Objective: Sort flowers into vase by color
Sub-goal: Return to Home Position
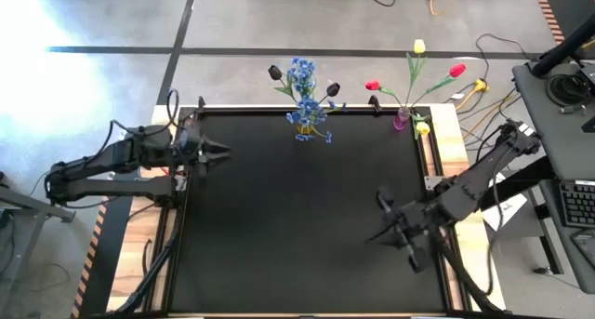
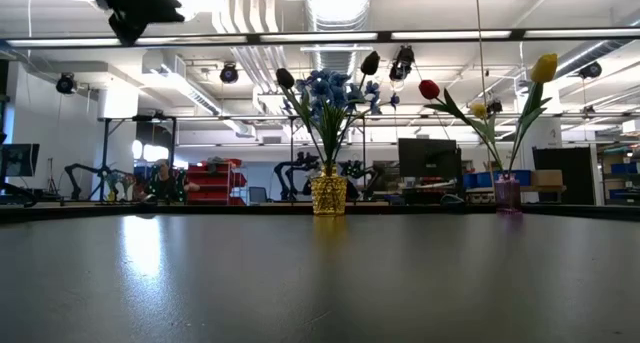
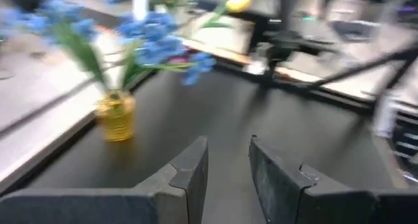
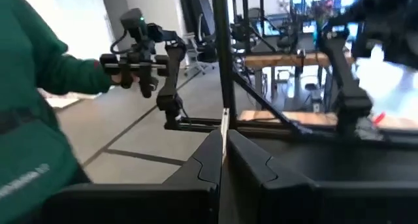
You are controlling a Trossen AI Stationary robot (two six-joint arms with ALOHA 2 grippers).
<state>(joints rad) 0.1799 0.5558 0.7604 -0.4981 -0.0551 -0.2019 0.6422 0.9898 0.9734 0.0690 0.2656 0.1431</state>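
Left gripper (image 1: 218, 152): at the table's left edge, near the back. Its two fingers (image 3: 189, 168) stand apart with nothing between them.
Right gripper (image 1: 383, 217): over the right side of the table, nearer the front. Its fingers (image 4: 210, 155) are pressed together and hold nothing.
Table (image 1: 279, 226): black top. Both vases stand at its back edge.
Gold vase (image 2: 328, 195): upright, near the middle of the back edge.
Blue flowers (image 2: 328, 87): in the gold vase.
Black tulips (image 2: 285, 79): in the gold vase too, one on each side of the blue flowers.
Pink vase (image 2: 507, 194): upright, to the right of the gold vase and well apart from both grippers.
Red tulips (image 1: 373, 85): in the pink vase.
Yellow tulips (image 1: 418, 47): in the pink vase with the red tulips.
Person (image 4: 26, 119): a green sleeve in the right wrist view, beyond the table.
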